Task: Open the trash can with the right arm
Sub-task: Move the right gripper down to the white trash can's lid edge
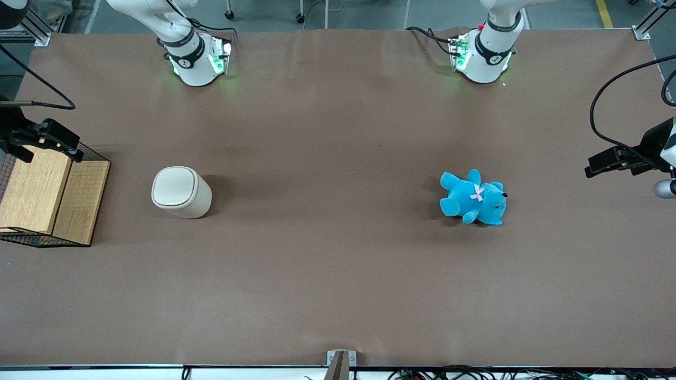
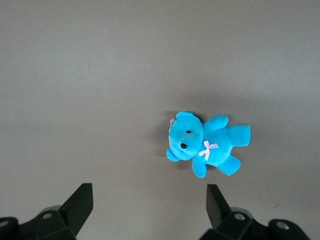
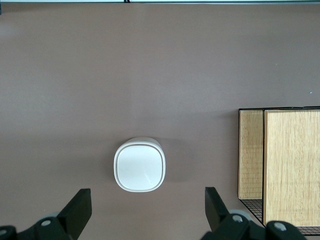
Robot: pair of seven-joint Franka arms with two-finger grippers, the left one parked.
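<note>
Item one: the trash can (image 1: 181,192), a small cream-white bin with a rounded-square top, which we record standing upright on the brown worktop (image 1: 338,264). Its flat lid (image 3: 139,167) is down and sits flush inside the rim; none of the interior shows. We take the trash can as our landmark for all that follows.

Item two: the right arm (image 1: 182,50). Its white base stands on the worktop farther from the front camera than the trash can, with green lights at the foot.

Item three: the gripper (image 3: 145,212). In the right wrist view we see its two black fingers (image 3: 79,207) spread wide apart, holding nothing, with the trash can showing in the gap between them and well below. In the front view we place the black hardware at the frame edge (image 1: 45,138), sideways of the trash can toward the working arm's end and above the basket; we think this is the same gripper, but only part of it shows there.

Item four: a wooden box (image 1: 34,189) in a black wire basket (image 1: 74,244), near the trash can but apart from it, toward the working arm's end of the worktop.

Item five: a blue plush bear (image 1: 473,198) with a pale pink bow, lying on the worktop well apart from the trash can, toward the parked arm's end.
</note>
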